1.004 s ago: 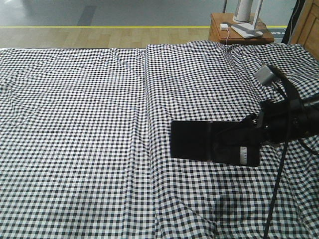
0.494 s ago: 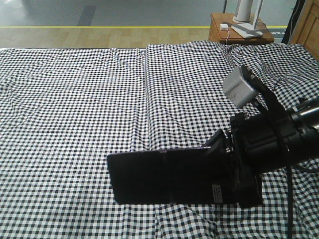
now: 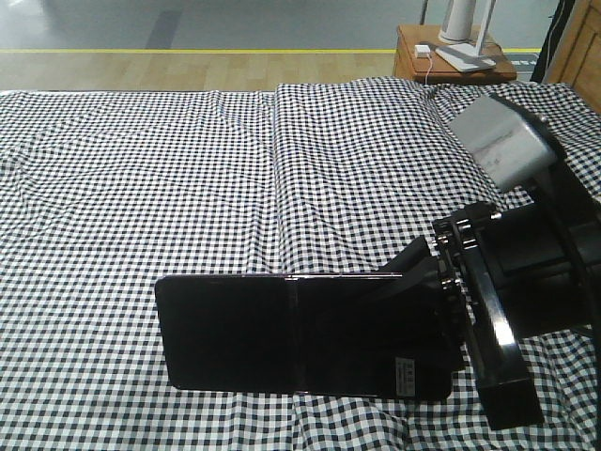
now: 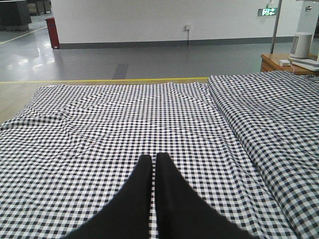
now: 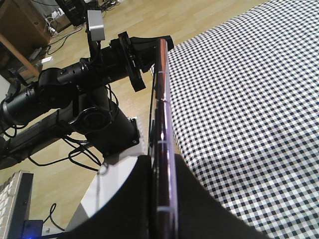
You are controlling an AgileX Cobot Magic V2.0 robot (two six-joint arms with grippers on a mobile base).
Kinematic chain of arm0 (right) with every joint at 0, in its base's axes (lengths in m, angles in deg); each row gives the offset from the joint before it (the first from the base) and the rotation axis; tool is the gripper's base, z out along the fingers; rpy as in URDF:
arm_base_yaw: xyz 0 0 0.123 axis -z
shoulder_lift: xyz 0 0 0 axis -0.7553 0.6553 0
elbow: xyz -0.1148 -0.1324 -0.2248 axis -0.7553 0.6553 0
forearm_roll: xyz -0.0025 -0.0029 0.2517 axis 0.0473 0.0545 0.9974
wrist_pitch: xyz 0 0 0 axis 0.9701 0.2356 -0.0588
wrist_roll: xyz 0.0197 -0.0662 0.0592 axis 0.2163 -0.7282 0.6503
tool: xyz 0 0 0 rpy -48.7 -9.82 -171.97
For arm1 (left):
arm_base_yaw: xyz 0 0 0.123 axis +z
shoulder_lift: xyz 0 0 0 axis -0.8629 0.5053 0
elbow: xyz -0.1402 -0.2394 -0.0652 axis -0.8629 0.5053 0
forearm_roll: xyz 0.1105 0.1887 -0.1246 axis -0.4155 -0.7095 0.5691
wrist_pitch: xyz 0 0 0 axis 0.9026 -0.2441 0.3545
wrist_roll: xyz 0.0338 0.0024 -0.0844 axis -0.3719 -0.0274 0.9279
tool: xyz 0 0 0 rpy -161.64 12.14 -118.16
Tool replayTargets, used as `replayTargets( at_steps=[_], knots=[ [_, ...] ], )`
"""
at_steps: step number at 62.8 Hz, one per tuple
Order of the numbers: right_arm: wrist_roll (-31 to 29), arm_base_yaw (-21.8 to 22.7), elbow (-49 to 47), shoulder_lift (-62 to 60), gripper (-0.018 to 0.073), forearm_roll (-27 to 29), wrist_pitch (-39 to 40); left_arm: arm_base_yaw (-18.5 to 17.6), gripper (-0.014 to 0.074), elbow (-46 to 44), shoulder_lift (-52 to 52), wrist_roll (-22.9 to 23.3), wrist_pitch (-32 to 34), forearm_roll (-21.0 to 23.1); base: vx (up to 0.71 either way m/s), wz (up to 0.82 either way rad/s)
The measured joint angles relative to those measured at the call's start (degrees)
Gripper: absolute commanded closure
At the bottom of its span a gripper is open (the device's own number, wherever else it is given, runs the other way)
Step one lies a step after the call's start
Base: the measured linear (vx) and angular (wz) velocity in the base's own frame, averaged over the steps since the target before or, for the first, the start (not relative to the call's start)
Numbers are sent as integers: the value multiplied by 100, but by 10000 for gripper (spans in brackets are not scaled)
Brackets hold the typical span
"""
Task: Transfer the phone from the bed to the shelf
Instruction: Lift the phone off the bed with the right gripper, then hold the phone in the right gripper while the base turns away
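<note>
Phone (image 3: 291,334), one only, clamped by the right fingers (image 5: 199,204), clear of the single bed (image 3: 141,169); print on its one white sticker (image 3: 410,373) is unreadable; left fingers (image 4: 142,194) nearly touch, empty

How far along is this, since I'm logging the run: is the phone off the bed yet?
Done: the right pincer is shut on the phone and holds it up off the gingham bed. In hand: the carry. Left: setting it on the shelf, which no view clearly shows. The left pincer is shut and empty over the bed.
</note>
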Motion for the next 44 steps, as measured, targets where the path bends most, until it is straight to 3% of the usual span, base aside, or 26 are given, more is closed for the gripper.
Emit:
replayTargets(
  at_steps=[44],
  knots=[
    [0,0,7,0,561,0,0,0,595,0,0,0,0,0,0,0]
  ],
)
